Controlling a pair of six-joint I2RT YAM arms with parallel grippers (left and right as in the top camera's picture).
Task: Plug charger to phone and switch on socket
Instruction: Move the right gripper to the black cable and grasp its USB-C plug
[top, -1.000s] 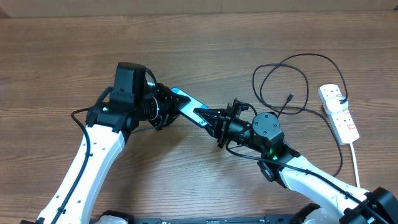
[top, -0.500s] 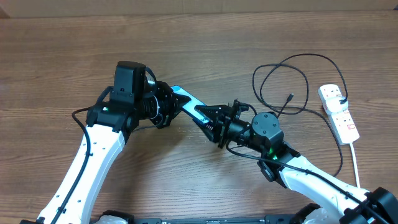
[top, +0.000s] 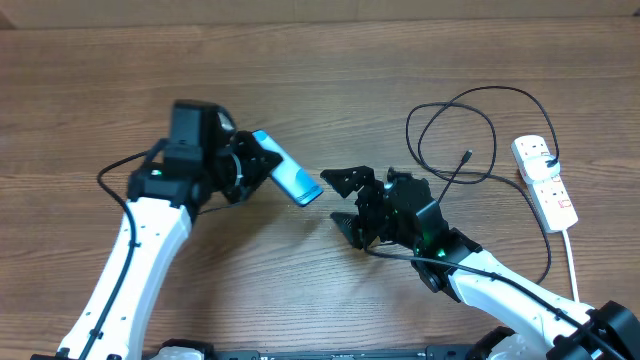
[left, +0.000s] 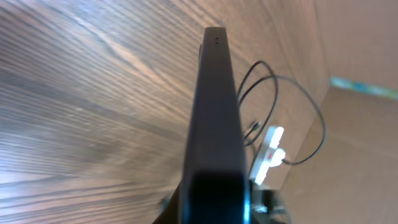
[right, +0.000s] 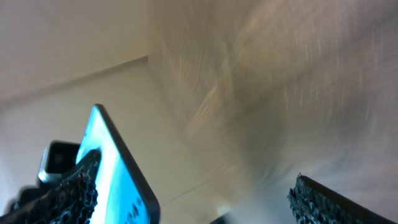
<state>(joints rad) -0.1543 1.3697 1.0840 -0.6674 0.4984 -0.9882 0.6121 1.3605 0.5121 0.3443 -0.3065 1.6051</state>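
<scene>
The phone (top: 286, 168), light blue screen up, is held by one end in my left gripper (top: 248, 164), which is shut on it and keeps it tilted above the table. In the left wrist view the phone (left: 214, 118) shows edge-on, filling the middle. My right gripper (top: 342, 200) stands open just right of the phone's free end, apart from it. In the right wrist view the phone (right: 121, 171) sits beside the left finger, with nothing between the fingers. The charger (top: 452, 118) lies in black loops at the right, its connector tip (top: 468, 155) free on the table. The socket (top: 545, 178) lies at the far right.
The socket's white cord (top: 572, 255) runs toward the front edge at the right. In the left wrist view the socket (left: 268, 151) and the charger's loops (left: 292, 93) show beyond the phone. A pale wall borders the table's far side.
My right gripper has opened, let go of the phone and drawn back to the right. The left arm has shifted left, carrying the phone with it.
</scene>
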